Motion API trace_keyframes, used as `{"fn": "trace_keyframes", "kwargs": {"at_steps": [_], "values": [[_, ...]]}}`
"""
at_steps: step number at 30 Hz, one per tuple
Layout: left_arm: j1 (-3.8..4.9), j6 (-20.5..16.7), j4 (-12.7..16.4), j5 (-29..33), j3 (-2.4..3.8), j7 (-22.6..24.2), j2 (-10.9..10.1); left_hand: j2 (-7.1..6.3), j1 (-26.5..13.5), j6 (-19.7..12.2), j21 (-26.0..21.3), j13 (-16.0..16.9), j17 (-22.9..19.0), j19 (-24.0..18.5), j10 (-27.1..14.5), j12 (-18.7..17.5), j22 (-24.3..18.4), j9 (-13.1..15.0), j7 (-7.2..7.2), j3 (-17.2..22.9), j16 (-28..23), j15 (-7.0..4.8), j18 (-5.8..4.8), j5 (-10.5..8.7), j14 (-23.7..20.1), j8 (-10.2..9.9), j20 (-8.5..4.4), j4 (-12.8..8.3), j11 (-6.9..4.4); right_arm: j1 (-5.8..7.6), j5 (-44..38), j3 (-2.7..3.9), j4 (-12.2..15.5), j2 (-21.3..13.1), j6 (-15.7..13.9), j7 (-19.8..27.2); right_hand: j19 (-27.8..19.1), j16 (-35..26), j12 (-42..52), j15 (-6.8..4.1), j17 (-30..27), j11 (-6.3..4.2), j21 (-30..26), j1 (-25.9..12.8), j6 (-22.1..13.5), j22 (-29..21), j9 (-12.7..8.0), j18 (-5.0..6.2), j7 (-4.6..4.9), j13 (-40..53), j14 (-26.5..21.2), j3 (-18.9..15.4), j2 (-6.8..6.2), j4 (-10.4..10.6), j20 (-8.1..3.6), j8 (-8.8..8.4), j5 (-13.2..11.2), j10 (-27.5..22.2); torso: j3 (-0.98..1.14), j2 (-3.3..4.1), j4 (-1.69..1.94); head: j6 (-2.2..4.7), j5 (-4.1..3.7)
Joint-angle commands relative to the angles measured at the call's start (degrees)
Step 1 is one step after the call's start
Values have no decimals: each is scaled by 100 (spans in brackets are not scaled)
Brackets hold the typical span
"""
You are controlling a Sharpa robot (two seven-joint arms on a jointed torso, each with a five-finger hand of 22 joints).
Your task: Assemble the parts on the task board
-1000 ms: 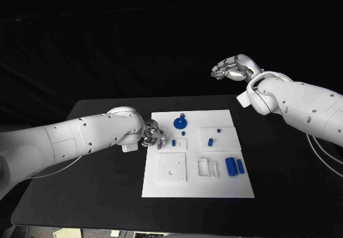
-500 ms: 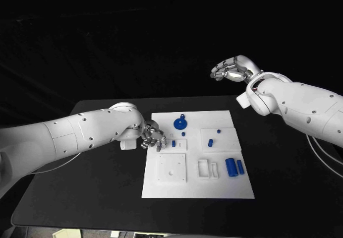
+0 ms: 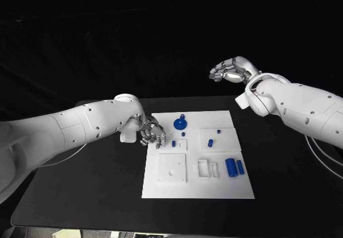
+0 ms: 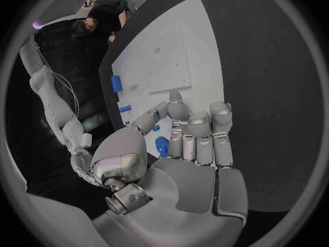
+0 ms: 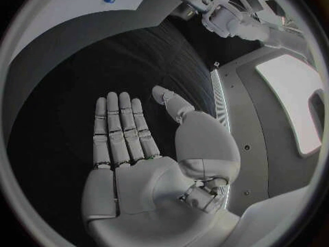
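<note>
Fingers (image 3: 150,135) of the left hand (image 3: 148,132) are pointing down over the left edge of the task board (image 3: 223,186), slightly spread, and from the wrist camera I can't see anything pinched between them, so it looks empty-handed. It sits right beside a small blue peg (image 3: 174,143) standing in a raised white block near that edge; whether a fingertip actually touches it, can't tell. Just past that there's a blue round keyed part (image 3: 180,122) lying flat near the board's far end, and a tiny blue piece (image 3: 184,133) just below it. Further right on the board, another short blue part (image 3: 210,142) stands in a square plate, and toward the near right there's a thick blue cylinder (image 3: 231,166) with a thinner blue pin (image 3: 241,166) right next to it. The near left of the board has a plain white square plate (image 3: 171,167) with nothing blue on it. The right hand (image 3: 229,69) is way up and back, off beyond the table's far right corner, well apart from everything; its wrist view shows the palm flat with fingers gently curled and close together, holding nothing. Plenty of bare black table (image 3: 79,198) all around the board, especially on the left and near side.
</note>
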Motion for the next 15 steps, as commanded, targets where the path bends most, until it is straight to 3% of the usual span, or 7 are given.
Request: {"fn": "trace_keyframes", "kwargs": {"at_steps": [1, 15], "values": [[28, 568, -160, 223, 6, -79, 95, 134, 63, 23, 38, 11, 7, -44, -35, 11, 10, 8, 22, 818, 7, -73, 110, 127, -48, -33, -564, -86, -4, -3, 25, 5, -7, 18, 47, 30, -20, -27, -20, -6, -10, -12, -22, 58, -26, 6, -7, 22, 3, -11, 34, -45, 18, -4, 36, 16, 26, 47, 4, 2, 0, -2, 0], [58, 1160, -949, 653, 15, -390, 587, 160, 60, 40, 73, 48, 46, -56, -37, 59, 40, 93, 16, 799, 57, -75, 111, 158, -58, -21, -564, -86, -9, -5, 25, 5, -25, 70, 62, 24, -24, -31, -29, -5, -14, -10, -26, 65, -28, 7, -13, 25, 3, -21, 33, -45, 21, -6, 39, 17, 25, 50, 8, -5, 2, -35, 9]]}}
